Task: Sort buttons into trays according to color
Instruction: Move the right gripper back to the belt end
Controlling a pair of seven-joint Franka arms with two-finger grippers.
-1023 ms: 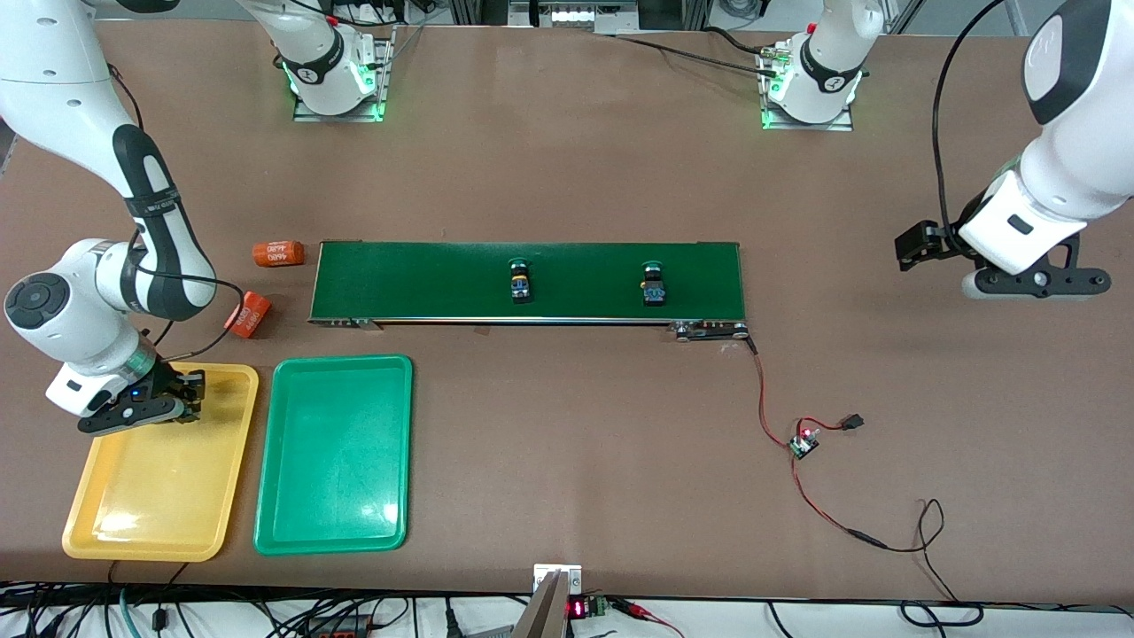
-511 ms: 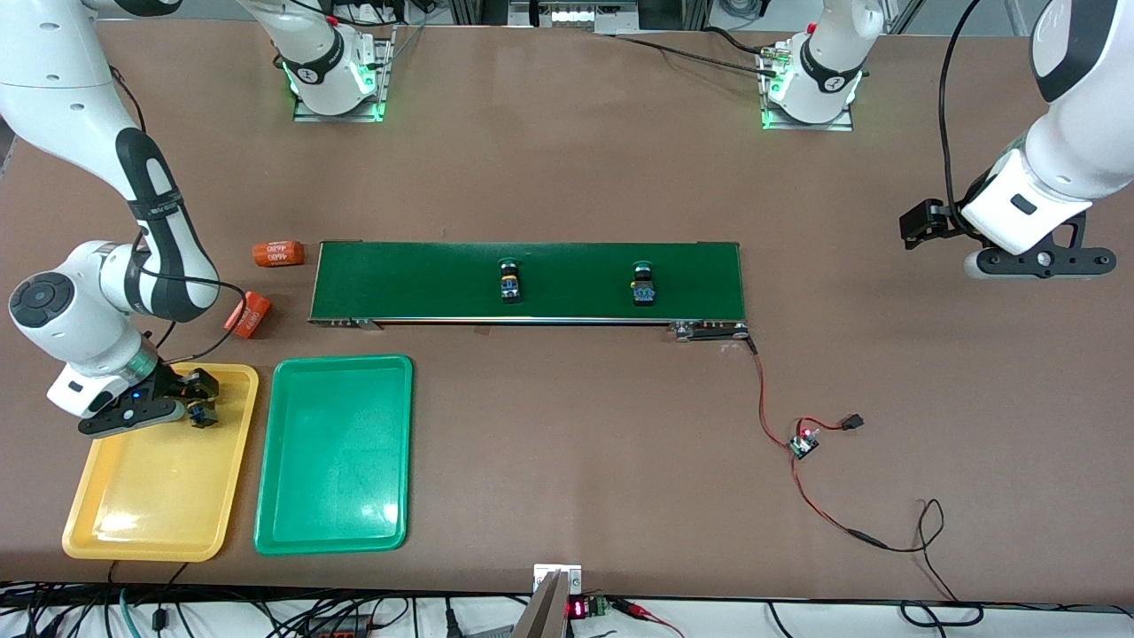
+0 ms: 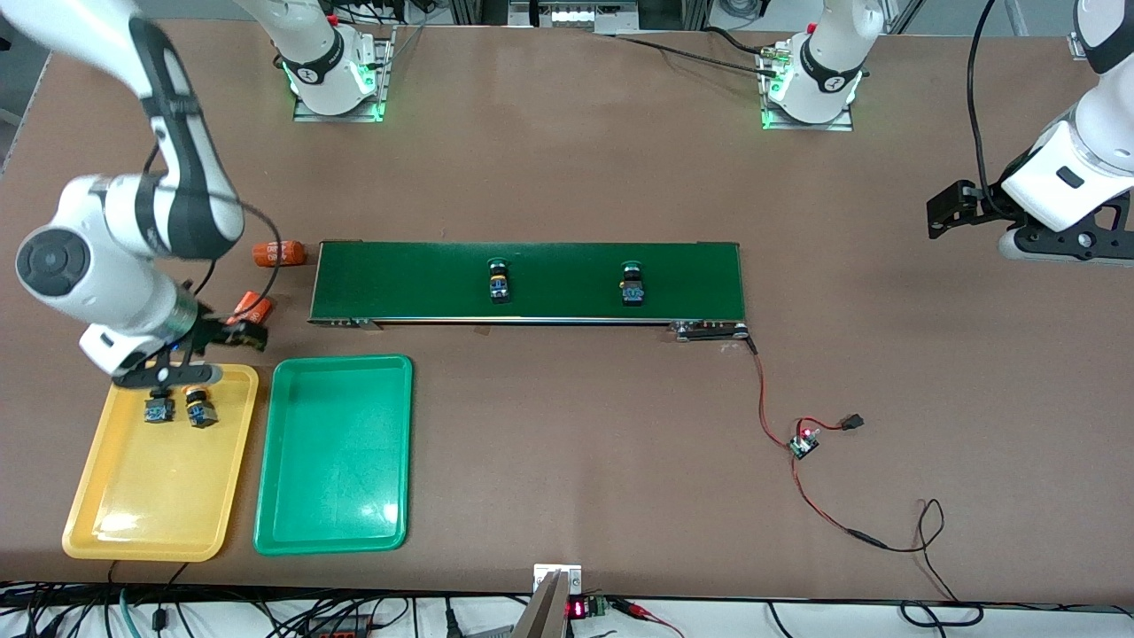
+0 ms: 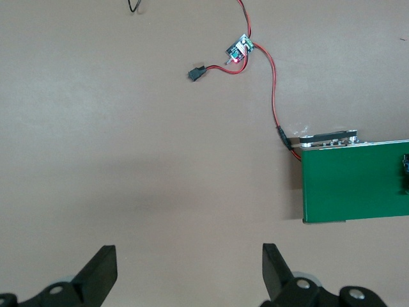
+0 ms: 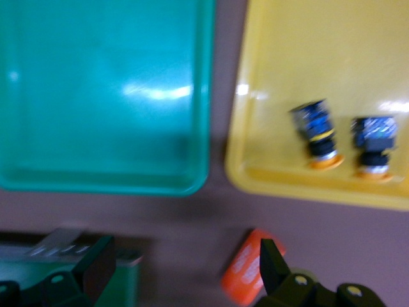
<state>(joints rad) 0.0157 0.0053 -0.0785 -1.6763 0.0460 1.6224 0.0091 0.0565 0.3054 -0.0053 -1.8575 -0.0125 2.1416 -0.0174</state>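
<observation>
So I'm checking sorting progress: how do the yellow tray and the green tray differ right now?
The yellow tray holds two yellow-capped buttons, lying side by side at its end farther from the front camera; the green tray holds none. The yellow tray sits closer to the right arm's end of the table, and the open right gripper hangs nearest it. Both are shallow, round-cornered rectangles, side by side.

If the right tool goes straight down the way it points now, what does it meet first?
Probably bare table, at the gap above the yellow tray and green tray; the right tool is open, an orange cylinder beside one finger. Depth is unclear.
</observation>
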